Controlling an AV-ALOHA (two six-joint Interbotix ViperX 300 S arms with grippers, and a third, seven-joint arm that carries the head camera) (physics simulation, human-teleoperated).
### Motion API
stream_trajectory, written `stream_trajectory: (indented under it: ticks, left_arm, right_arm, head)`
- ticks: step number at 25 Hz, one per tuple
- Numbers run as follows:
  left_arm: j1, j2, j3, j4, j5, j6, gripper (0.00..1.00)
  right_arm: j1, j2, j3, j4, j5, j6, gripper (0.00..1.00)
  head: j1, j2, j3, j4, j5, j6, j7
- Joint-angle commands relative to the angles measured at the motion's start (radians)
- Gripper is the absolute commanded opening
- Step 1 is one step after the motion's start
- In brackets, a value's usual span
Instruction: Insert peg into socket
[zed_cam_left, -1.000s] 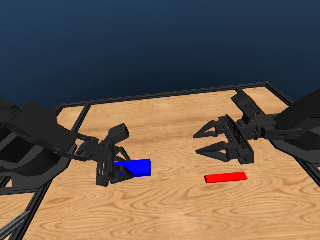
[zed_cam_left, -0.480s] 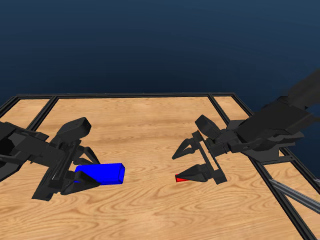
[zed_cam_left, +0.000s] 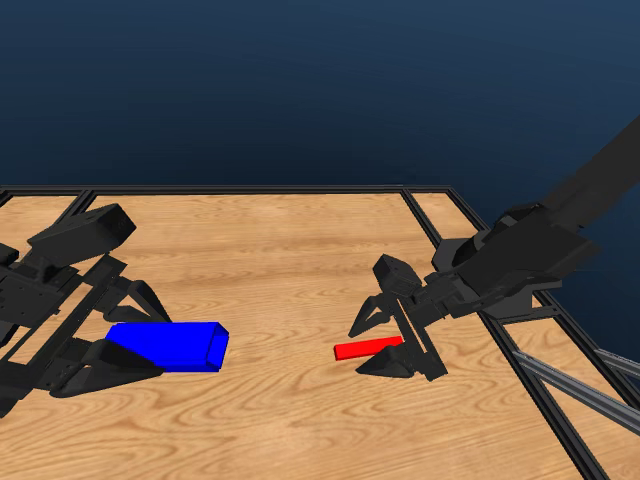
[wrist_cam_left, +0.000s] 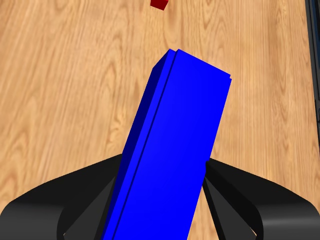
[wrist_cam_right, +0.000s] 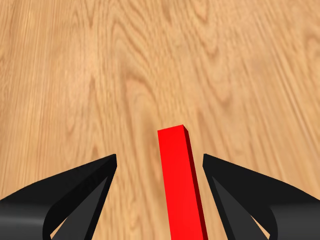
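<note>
The blue socket (zed_cam_left: 165, 345) lies at the left, between the jaws of my left gripper (zed_cam_left: 150, 340), which is open. In the left wrist view the socket (wrist_cam_left: 175, 150) fills the gap of that gripper (wrist_cam_left: 162, 165), slanted, and I cannot tell whether the jaws touch it. The red peg (zed_cam_left: 368, 348) rests flat on the wood at the right. My right gripper (zed_cam_left: 358, 350) is open and straddles its near end. The right wrist view shows the peg (wrist_cam_right: 180, 185) inside the gripper (wrist_cam_right: 160, 157), with a wider gap on one side. The peg's far tip (wrist_cam_left: 159, 4) shows beyond the socket.
A black frame rail (zed_cam_left: 250, 190) runs along the table's back edge and another rail (zed_cam_left: 520, 360) along its right side, just behind my right arm. Bare wood (zed_cam_left: 280, 300) separates the two grippers.
The head camera has swung round, shifting the whole picture. My right gripper has come down from above the peg and now straddles it. The left gripper stays around the socket.
</note>
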Motion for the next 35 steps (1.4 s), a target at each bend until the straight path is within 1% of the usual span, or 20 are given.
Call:
stream_trajectory:
  ticks: [1, 3, 4, 6, 7, 8, 9, 10, 12, 13, 15, 16, 18, 24, 25, 26, 29, 30, 31, 35]
  left_arm:
    - [-0.011, -0.035, -0.035, 0.086, 0.094, -0.095, 0.0]
    - [-0.018, -0.051, -0.064, 0.118, 0.124, -0.127, 0.0]
    - [-0.023, -0.041, -0.048, 0.147, 0.147, -0.161, 0.0]
    - [-0.037, -0.049, -0.076, 0.188, 0.186, -0.21, 0.0]
    - [-0.04, -0.054, -0.076, 0.208, 0.177, -0.237, 0.0]
    - [-0.05, -0.046, -0.077, 0.218, 0.234, -0.25, 0.0]
    - [-0.056, -0.045, -0.074, 0.247, 0.242, -0.288, 0.0]
    - [-0.065, -0.052, -0.085, 0.27, 0.269, -0.32, 0.0]
    - [-0.05, -0.098, -0.079, 0.266, 0.268, -0.327, 0.0]
    - [-0.077, -0.085, -0.108, 0.317, 0.339, -0.381, 0.0]
    - [-0.109, -0.07, -0.117, 0.378, 0.401, -0.466, 0.0]
    - [-0.119, -0.075, -0.134, 0.42, 0.415, -0.516, 0.0]
    - [-0.172, -0.075, -0.158, 0.477, 0.487, -0.601, 0.0]
    - [-0.271, -0.029, -0.183, 0.638, 0.656, -0.848, 0.0]
    - [-0.244, -0.033, -0.176, 0.592, 0.606, -0.771, 0.0]
    - [-0.288, -0.017, -0.194, 0.655, 0.673, -0.881, 0.0]
    - [-0.323, 0.005, -0.207, 0.693, 0.714, -0.957, 0.0]
    - [-0.331, 0.014, -0.195, 0.706, 0.714, -0.989, 0.0]
    - [-0.338, 0.02, -0.198, 0.715, 0.719, -1.007, 0.0]
    - [-0.364, 0.037, -0.22, 0.748, 0.746, -1.063, 0.0]
  right_arm:
    - [0.045, 0.022, 0.018, 0.011, 0.006, 0.039, 1.0]
    - [0.019, 0.021, 0.016, 0.009, 0.012, 0.025, 1.0]
    - [0.065, 0.029, 0.011, 0.023, -0.04, 0.068, 1.0]
    - [0.072, 0.059, 0.027, 0.028, -0.055, 0.087, 1.0]
    - [0.037, 0.055, 0.026, 0.027, -0.04, 0.096, 1.0]
    - [0.075, 0.076, 0.032, 0.034, -0.059, 0.086, 1.0]
    - [0.072, 0.062, 0.015, 0.022, -0.046, 0.088, 0.59]
    - [0.037, 0.042, 0.036, 0.033, -0.053, 0.051, 0.0]
    - [0.053, 0.068, 0.046, 0.038, -0.058, 0.007, 0.0]
    - [0.058, 0.038, -0.001, 0.024, -0.034, -0.035, 0.0]
    - [0.078, 0.057, 0.015, 0.048, -0.054, -0.058, 0.0]
    - [0.032, 0.022, -0.006, 0.058, -0.053, -0.076, 0.0]
    - [0.068, -0.015, -0.048, 0.008, -0.035, -0.147, 0.0]
    - [-0.029, -0.072, -0.129, 0.019, 0.03, -0.242, 0.0]
    - [-0.031, -0.079, -0.16, -0.011, 0.038, -0.239, 0.0]
    - [-0.058, -0.078, -0.152, -0.049, 0.1, -0.219, 0.0]
    - [-0.09, -0.11, -0.196, -0.041, 0.066, -0.267, 0.0]
    - [-0.089, -0.085, -0.193, -0.063, 0.105, -0.299, 0.0]
    - [-0.104, -0.133, -0.232, -0.117, 0.162, -0.319, 0.0]
    - [-0.157, -0.091, -0.295, -0.168, 0.207, -0.309, 0.0]
  head:
    - [-0.006, -0.016, -0.007, -0.001, -0.009, -0.001, 0.008]
    - [-0.008, -0.017, -0.007, -0.001, -0.012, -0.002, 0.012]
    - [-0.009, -0.017, -0.007, -0.002, -0.012, -0.002, 0.014]
    - [-0.01, -0.019, -0.007, -0.002, -0.012, -0.003, 0.018]
    - [-0.011, -0.019, -0.007, -0.002, -0.014, -0.004, 0.02]
    - [-0.01, -0.02, -0.006, -0.002, -0.012, -0.005, 0.024]
    - [-0.01, -0.02, -0.006, -0.002, -0.012, -0.004, 0.025]
    - [-0.009, -0.022, -0.006, -0.002, -0.01, -0.005, 0.028]
    - [-0.007, -0.027, -0.007, 0.0, -0.009, -0.002, 0.031]
    - [-0.005, -0.029, -0.007, 0.001, -0.01, 0.0, 0.031]
    - [-0.001, -0.035, -0.006, 0.002, -0.012, 0.002, 0.032]
    - [0.003, -0.038, -0.006, 0.004, -0.015, 0.003, 0.033]
    - [0.014, -0.045, -0.005, 0.008, -0.018, 0.007, 0.034]
    - [0.051, -0.056, -0.004, 0.021, -0.03, 0.013, 0.034]
    - [0.059, -0.058, -0.003, 0.023, -0.031, 0.013, 0.033]
    - [0.068, -0.058, -0.002, 0.026, -0.033, 0.013, 0.036]
    - [0.091, -0.058, -0.001, 0.035, -0.037, 0.021, 0.05]
    - [0.099, -0.059, -0.001, 0.038, -0.036, 0.024, 0.054]
    - [0.108, -0.059, -0.002, 0.042, -0.036, 0.027, 0.059]
    - [0.137, -0.061, 0.0, 0.052, -0.041, 0.033, 0.069]
